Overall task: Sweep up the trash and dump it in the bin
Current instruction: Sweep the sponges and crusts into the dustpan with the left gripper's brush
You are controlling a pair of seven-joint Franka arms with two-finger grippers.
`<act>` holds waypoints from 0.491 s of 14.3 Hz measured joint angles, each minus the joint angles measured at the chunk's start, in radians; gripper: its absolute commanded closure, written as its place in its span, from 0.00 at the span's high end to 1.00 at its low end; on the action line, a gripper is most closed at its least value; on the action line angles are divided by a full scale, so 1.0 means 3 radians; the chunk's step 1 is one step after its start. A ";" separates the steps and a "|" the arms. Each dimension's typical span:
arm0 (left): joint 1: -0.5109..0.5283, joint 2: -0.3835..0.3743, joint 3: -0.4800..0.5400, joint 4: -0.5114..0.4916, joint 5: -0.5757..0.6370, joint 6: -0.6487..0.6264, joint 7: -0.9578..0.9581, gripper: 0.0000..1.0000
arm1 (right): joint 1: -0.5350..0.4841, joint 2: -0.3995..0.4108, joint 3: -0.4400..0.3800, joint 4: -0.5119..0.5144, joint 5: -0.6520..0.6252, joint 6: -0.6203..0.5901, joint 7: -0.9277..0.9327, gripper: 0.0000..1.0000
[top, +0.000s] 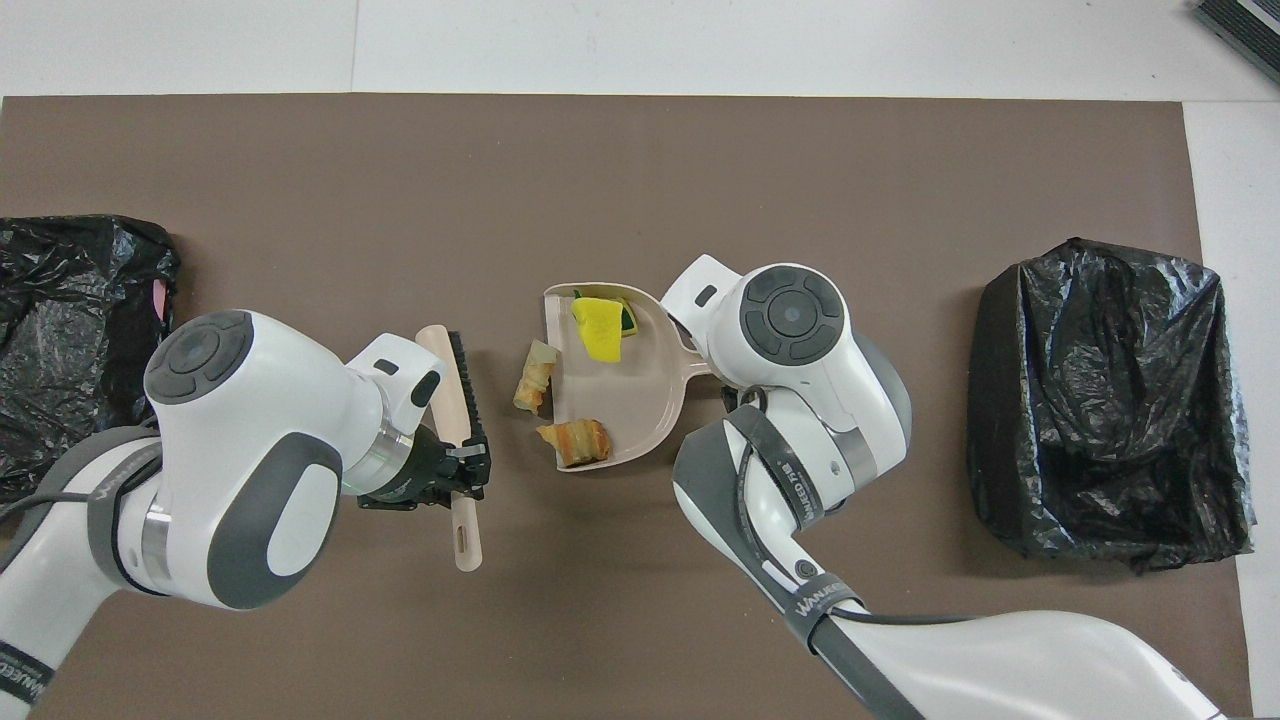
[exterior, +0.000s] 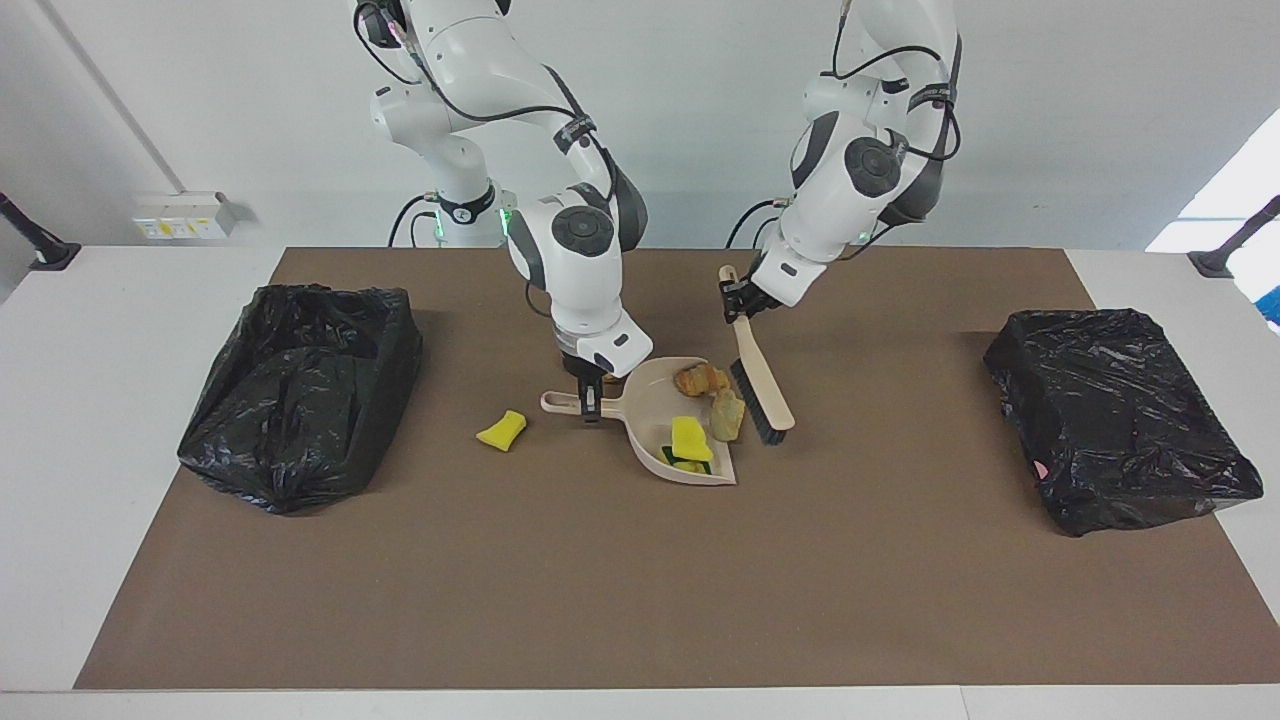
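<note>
Matt mat, glossy bags, smooth plastic tools

The brown mat (exterior: 640, 580) looks matt and faintly felt-like; both black bin bags (exterior: 300, 395) (exterior: 1115, 415) are crinkled, shiny plastic film. The beige dustpan (exterior: 650, 415) and brush (exterior: 762, 385) handle look like smooth satin plastic, its bristles dark and coarse. The yellow scraps (exterior: 690, 438) look porous, like sponge. Arm shells (top: 240, 450) are glossy white.

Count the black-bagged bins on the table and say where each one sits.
2. One bin sits at the right arm's end of the table, the other bin at the left arm's end. None seems hidden.
</note>
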 measured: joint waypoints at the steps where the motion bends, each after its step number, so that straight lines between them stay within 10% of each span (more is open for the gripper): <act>1: 0.0000 0.0002 -0.0003 -0.0108 0.0010 0.0164 0.0077 0.00 | 0.0000 0.0000 0.0000 0.0000 0.0000 0.0000 0.0000 0.00; 7: -0.0397 0.0008 -0.0082 -0.0465 0.0011 0.0720 0.0084 0.00 | 0.0000 0.0001 0.0001 0.0000 0.0000 0.0000 0.0001 0.00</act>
